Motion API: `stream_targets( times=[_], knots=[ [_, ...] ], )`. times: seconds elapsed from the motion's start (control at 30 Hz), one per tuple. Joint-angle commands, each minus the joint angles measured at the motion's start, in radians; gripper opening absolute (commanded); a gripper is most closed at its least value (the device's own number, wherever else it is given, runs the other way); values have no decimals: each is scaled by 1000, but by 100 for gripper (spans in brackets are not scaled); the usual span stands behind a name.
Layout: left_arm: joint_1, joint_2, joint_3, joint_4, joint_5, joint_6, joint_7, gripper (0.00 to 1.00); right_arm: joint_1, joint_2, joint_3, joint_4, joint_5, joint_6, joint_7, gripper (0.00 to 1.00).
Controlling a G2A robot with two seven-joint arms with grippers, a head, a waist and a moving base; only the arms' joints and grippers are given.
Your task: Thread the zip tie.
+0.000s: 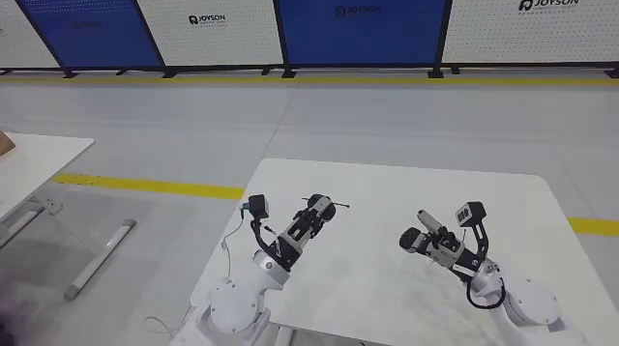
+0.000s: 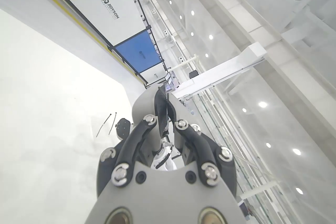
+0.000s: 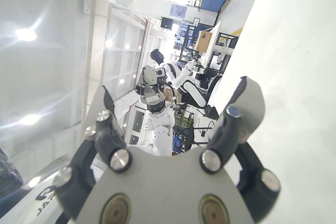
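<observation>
Left gripper (image 2: 163, 107): fingers pressed together, zip ties (image 2: 103, 125) on table (image 1: 387, 288) well below. Right gripper (image 3: 174, 88), at its 3 o'clock: fingers spread

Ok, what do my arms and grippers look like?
The left arm and right arm are white rounded shells, black near the wrists; a thin pale cable on the left, a looped black cable on the right. The left gripper and right gripper have grey fingers, black linkage bars with pins, black ridged pads.
</observation>
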Motion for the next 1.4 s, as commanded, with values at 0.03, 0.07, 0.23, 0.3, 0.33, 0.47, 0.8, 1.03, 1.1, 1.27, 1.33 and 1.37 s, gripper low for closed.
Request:
stream_targets(
  times=[0.03, 0.07, 0.23, 0.3, 0.33, 0.47, 0.8, 1.03, 1.1, 1.27, 1.33, 1.37],
  knots=[
    [0, 0, 0, 0, 0, 0, 0, 0, 0, 0, 0, 0, 0, 0, 0, 100],
    [-3, -1, 2, 12, 0, 7, 3, 0, 0, 0, 0, 0, 0, 0, 0, 100],
    [-45, -4, 33, 118, 7, 33, -20, 0, 0, 0, 0, 0, 0, 0, 0, 100],
    [-65, -6, 51, 172, 17, 43, -31, 0, 0, 0, 0, 0, 0, 0, 0, 100],
    [-73, -7, 57, 187, 19, 47, -32, 0, 0, 0, 0, 0, 0, 0, 0, 100],
    [-95, -10, 73, 221, 15, 51, -33, 0, 0, 0, 0, 0, 0, 0, 0, 100],
    [-8, 0, 15, 2, -62, -44, -101, 0, 0, 0, 0, 0, 0, 0, 0, 100],
    [94, 13, -74, -145, -169, -129, -178, 0, 0, 0, 0, 0, 0, 0, 0, 100],
    [106, 14, -88, -152, -175, -137, -187, 0, 0, 0, 0, 0, 0, 0, 0, 100],
    [99, 16, -73, -107, -100, -82, -178, 0, 0, 0, 0, 0, 0, 0, 0, 100],
    [82, 14, -48, -66, -54, -60, -159, 0, 0, 0, 0, 0, 0, 0, 0, 100],
    [69, 12, -29, -35, -25, -49, -147, 0, 0, 0, 0, 0, 0, 0, 0, 100]
  ],
)
